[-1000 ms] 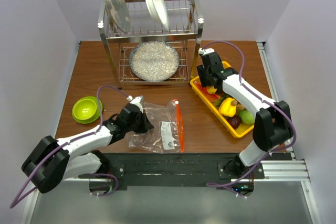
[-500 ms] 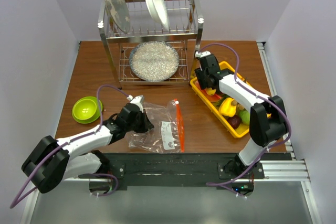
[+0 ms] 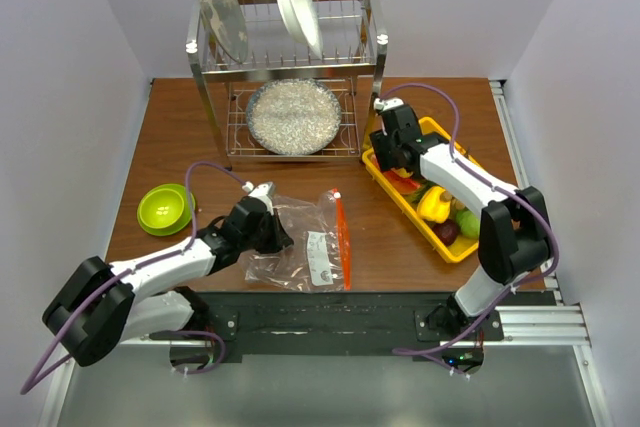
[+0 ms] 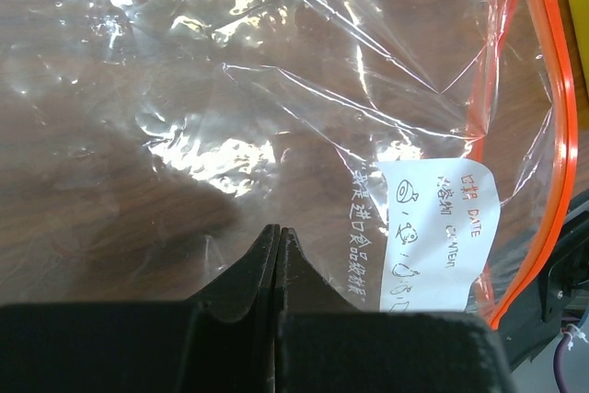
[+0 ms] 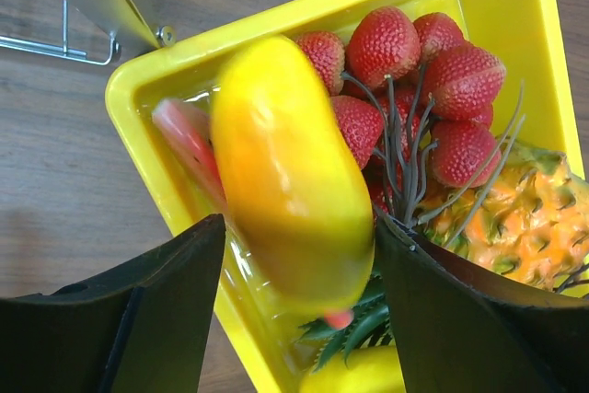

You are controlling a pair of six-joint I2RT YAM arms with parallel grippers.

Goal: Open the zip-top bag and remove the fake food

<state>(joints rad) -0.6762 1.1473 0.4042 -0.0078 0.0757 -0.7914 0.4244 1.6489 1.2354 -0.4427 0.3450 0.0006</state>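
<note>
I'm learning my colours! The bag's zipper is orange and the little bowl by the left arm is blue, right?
Nearly. The little bowl by the left arm is green, not blue; the top external view shows it. The zipper on the bag is orange.

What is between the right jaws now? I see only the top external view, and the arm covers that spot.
Observer: A yellow-orange mango. It is blurred, so I cannot tell whether the right jaws grip it.
Operator: What lies under it?
Observer: The yellow tray, with lychees and a pineapple inside.
Operator: And the left jaws?
Observer: Shut, with the tips together over the zip-top bag. Whether they pinch its film I cannot tell.
</note>
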